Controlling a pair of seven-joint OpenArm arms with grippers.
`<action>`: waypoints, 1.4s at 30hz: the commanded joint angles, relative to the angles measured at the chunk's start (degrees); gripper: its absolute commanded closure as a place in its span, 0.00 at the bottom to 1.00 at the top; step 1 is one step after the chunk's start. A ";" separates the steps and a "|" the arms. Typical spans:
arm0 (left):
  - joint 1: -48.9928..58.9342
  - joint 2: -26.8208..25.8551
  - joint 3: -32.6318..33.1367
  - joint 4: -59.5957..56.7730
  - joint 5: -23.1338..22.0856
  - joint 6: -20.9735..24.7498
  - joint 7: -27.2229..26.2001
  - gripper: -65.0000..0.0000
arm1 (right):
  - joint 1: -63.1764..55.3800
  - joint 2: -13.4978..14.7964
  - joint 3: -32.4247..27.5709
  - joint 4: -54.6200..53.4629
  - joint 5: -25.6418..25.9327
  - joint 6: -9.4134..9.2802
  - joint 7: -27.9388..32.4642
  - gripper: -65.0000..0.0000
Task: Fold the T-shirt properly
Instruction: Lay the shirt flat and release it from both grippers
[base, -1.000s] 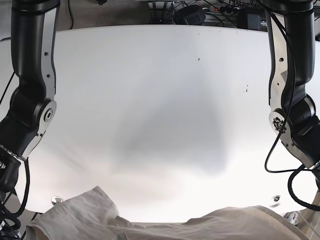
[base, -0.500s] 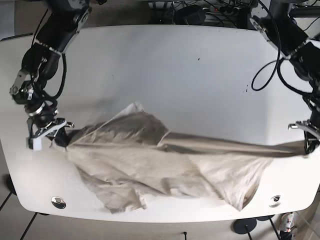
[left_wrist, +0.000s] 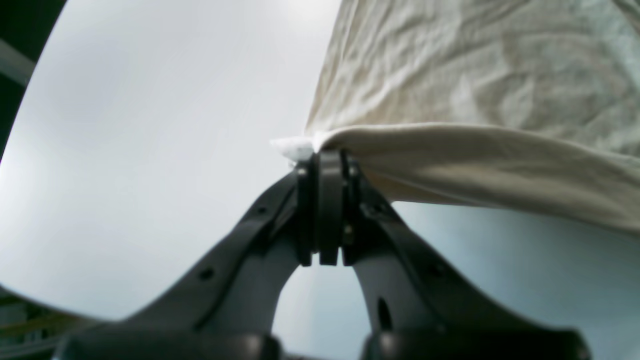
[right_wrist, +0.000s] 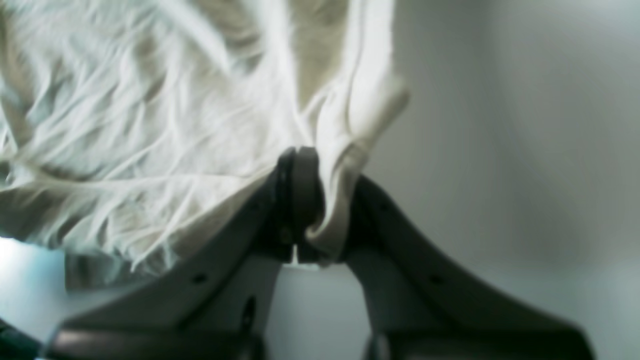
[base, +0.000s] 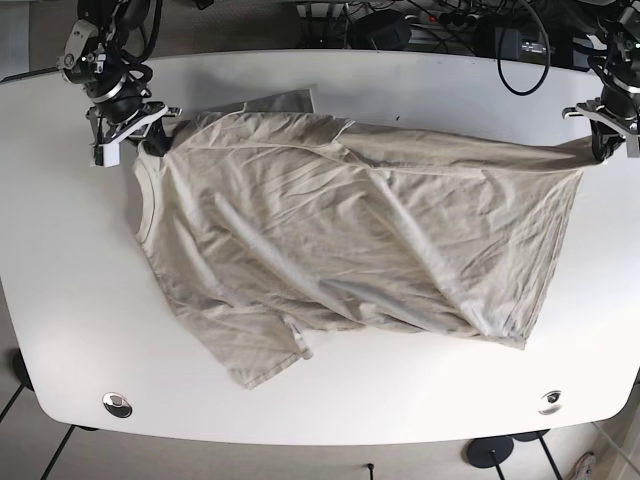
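Note:
A cream T-shirt (base: 350, 230) lies stretched and wrinkled across the white table (base: 60, 330), its far edge held up between both arms. My left gripper (base: 600, 150) at the base view's far right is shut on a corner of the shirt (left_wrist: 450, 155); in the left wrist view its fingers (left_wrist: 320, 200) press together on the fabric edge. At the far left of the base view my right gripper (base: 152, 142) is shut on the other end, and the right wrist view shows bunched cloth (right_wrist: 345, 165) pinched in the gripper (right_wrist: 312, 200).
Cables and dark equipment (base: 420, 25) crowd the floor beyond the table's far edge. Two metal discs (base: 117, 404) (base: 549, 401) sit in the table's near corners. A sleeve (base: 262, 360) trails toward the near edge.
Both arms have swept from the table's middle to its far corners, dragging the shirt with them. The garment now lies spread out instead of bunched in a band.

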 joint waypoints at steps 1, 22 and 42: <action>1.74 -0.64 -1.03 1.10 -0.70 -0.06 -1.40 1.00 | -1.70 0.71 0.41 1.38 0.75 0.46 1.63 0.96; 6.23 0.42 -0.77 1.37 -1.84 -0.06 -0.96 0.35 | -6.53 -0.43 6.47 7.80 0.67 0.46 2.77 0.34; -20.23 0.33 12.07 -4.00 19.61 -0.06 -1.14 0.35 | 43.49 9.42 5.86 -46.97 -23.95 9.33 10.68 0.34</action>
